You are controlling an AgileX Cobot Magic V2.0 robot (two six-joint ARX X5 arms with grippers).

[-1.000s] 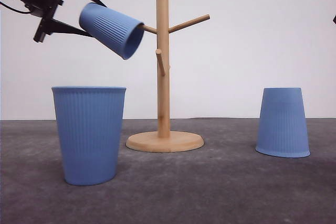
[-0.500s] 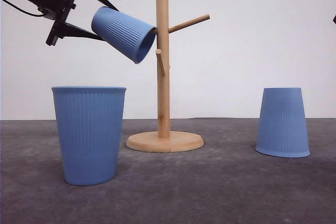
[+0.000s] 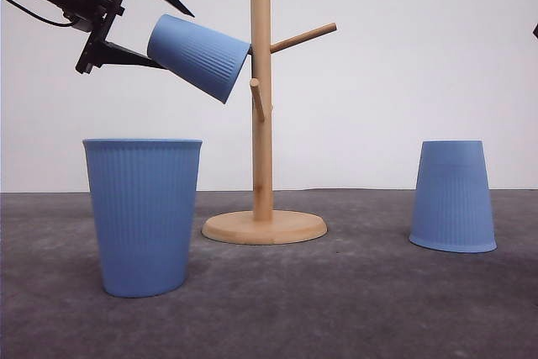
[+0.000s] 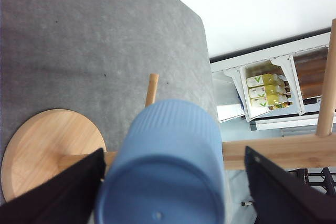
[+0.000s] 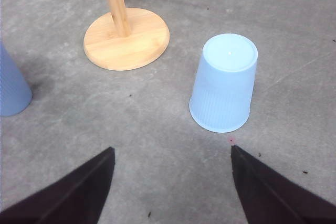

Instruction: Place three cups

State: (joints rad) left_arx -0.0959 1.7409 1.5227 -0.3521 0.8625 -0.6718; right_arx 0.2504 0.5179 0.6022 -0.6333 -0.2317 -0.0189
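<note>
One blue ribbed cup [image 3: 197, 56] hangs tilted on the left peg of the wooden stand [image 3: 261, 90], its mouth against the pole. My left gripper [image 3: 178, 39] straddles its base with the fingers spread. In the left wrist view a gap shows between the cup [image 4: 163, 166] and one finger [image 4: 283, 192] of the left gripper [image 4: 173, 192]. A second cup [image 3: 143, 216] stands upright at front left. The third cup [image 3: 452, 197] sits upside down at the right. My right gripper [image 5: 170, 192] hovers open above this third cup [image 5: 224, 85], holding nothing.
The stand's round base [image 5: 127, 38] rests on the grey mat [image 3: 336, 300] between the two standing cups. Another peg [image 3: 303, 37] points up to the right and a short one [image 3: 255, 98] faces forward. The mat's far edge [image 4: 202, 24] borders a shelf with bottles.
The left gripper carried the tilted cup rightward until its mouth slid over the left peg and met the pole. In the last half second it barely moved and the fingers eased apart.
</note>
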